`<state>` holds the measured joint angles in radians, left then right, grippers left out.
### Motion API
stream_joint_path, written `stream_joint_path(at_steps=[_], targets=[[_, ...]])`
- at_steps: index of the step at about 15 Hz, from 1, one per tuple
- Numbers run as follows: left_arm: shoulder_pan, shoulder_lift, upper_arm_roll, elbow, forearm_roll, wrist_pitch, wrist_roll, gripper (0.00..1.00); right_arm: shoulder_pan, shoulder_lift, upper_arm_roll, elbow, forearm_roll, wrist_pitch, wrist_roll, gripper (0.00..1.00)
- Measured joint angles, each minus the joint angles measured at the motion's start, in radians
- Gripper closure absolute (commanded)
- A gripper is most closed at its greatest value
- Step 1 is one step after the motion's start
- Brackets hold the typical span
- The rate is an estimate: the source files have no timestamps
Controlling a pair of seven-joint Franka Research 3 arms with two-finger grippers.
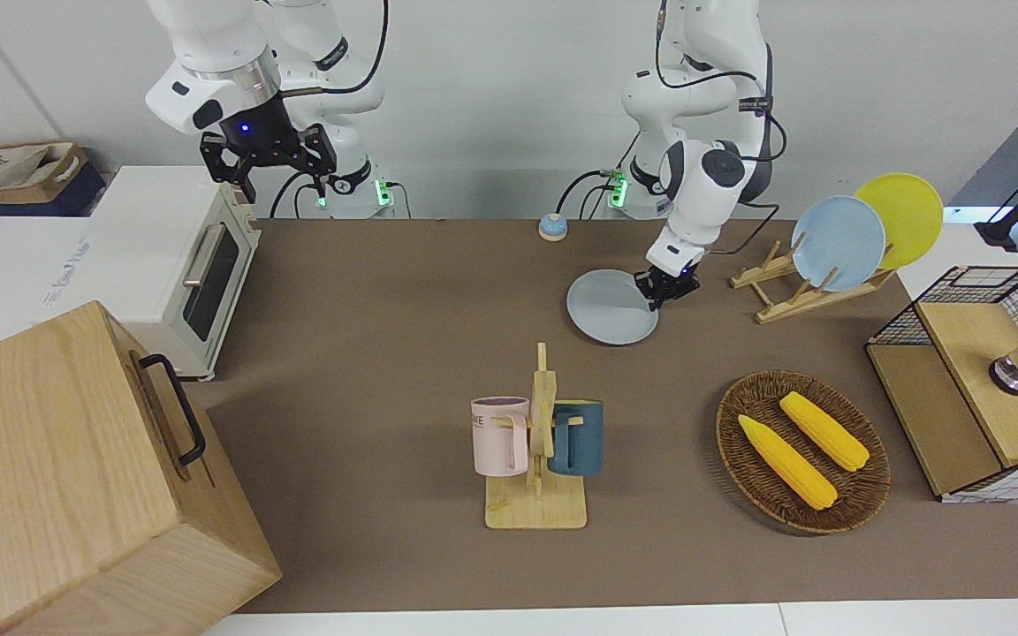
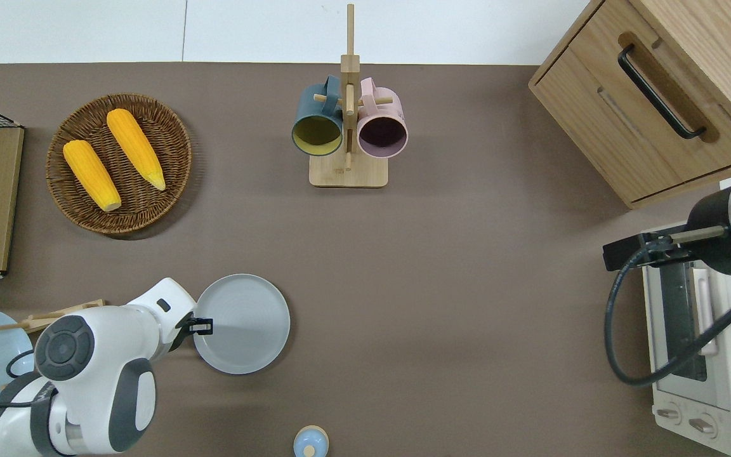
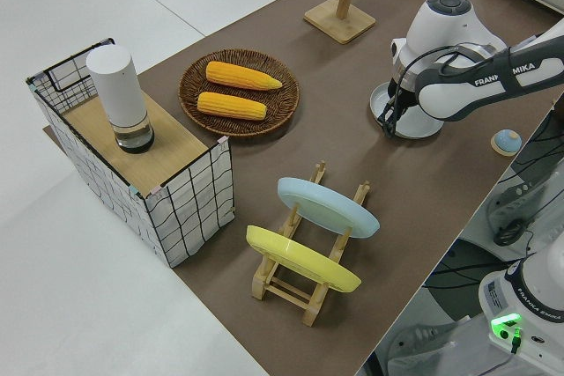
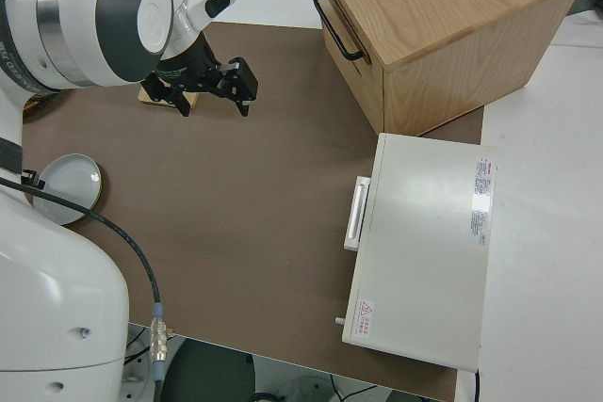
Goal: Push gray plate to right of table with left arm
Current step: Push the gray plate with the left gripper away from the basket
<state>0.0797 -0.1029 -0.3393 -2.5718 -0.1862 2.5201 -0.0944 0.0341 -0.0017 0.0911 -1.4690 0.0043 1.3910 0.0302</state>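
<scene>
Plain white wall (image 1: 491,79); wooden cabinet (image 1: 76,477) alongside.

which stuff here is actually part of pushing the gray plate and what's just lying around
In the job: gray plate; left gripper, at the plate's rim on the left arm's side; table.

Just lying about: mug stand, corn basket, plate rack, toaster oven, wooden cabinet. Right arm parked.

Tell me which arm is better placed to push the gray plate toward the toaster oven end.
Left. Its gripper is low at the gray plate's rim, on the edge away from the toaster oven. The right arm is parked.
</scene>
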Motion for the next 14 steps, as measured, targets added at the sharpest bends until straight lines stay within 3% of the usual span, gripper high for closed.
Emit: stream_joint_path(at_steps=[14], targets=[[-0.405,0.258,-0.009,0.285,-0.007,0.033,-0.465,1.0,0.0,0.0,0.0,0.0,0.0,0.0,0.0,0.017]])
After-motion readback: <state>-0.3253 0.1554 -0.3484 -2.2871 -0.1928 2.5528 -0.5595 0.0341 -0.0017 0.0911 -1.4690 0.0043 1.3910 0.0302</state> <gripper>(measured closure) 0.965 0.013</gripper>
